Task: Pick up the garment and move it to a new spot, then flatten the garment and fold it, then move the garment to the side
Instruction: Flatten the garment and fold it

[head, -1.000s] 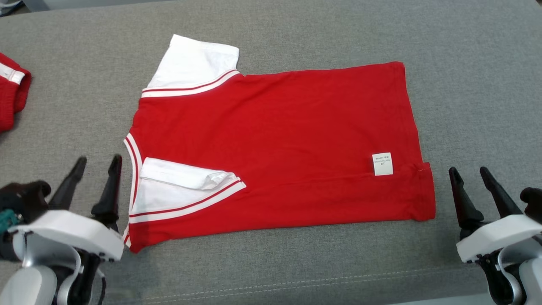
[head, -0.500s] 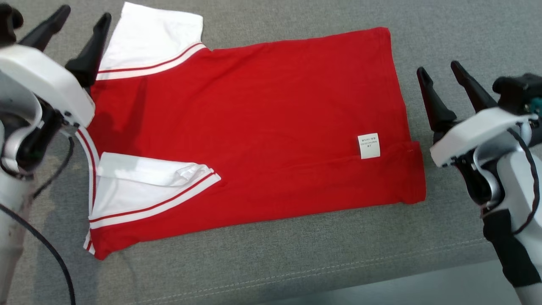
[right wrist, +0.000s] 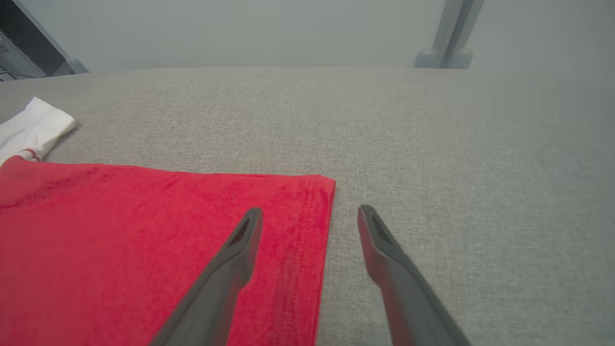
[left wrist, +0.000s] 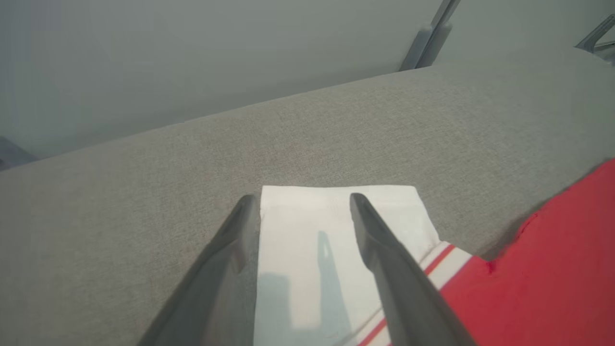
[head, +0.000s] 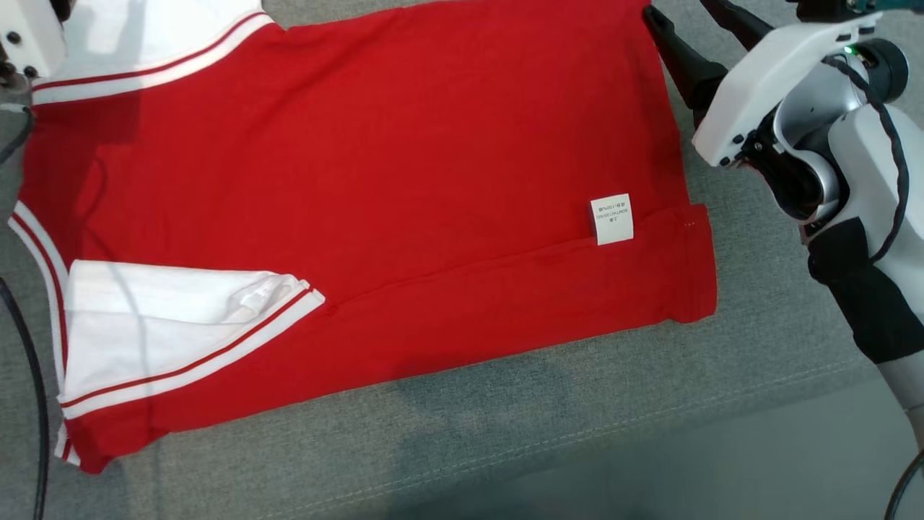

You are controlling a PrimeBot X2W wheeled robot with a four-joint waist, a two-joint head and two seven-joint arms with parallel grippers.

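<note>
- Head: red garment (head: 375, 180) lies flat on the grey bench (head: 505, 448), near long edge folded in. Soft, light, will drape, so pinch the corners. Right claw (head: 682, 14) wide, at the far hem corner.
- Left wrist: left claw (left wrist: 301, 198) wide, empty, straddling the white sleeve (left wrist: 307, 240).
- Right wrist: right claw straddles the side hem (right wrist: 317, 216); contact unclear.

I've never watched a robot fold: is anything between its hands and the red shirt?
Nothing visible. The open left hand hovers over the white sleeve; the open right hand straddles the hem edge of the red shirt.
</note>
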